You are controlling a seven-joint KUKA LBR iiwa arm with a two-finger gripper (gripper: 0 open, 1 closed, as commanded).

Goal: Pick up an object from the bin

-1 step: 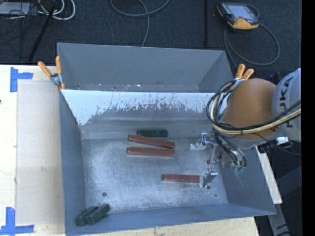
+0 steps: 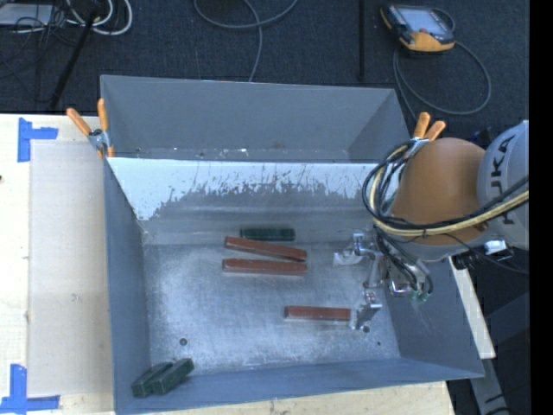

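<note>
Camera view | gripper (image 2: 366,311) sits at the right end of the lone brown stick (image 2: 316,315) | prob easiest target, well apart from the brown pair (image 2: 263,267) | open or closed? can't tell tbh

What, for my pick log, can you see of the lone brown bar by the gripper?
The brown bar is long, thin and reddish-brown, perhaps wood. It lies flat on the bin floor, lower right, running nearly left to right, apart from the other bars. Its right end reaches the gripper; whether they touch is unclear.
</note>
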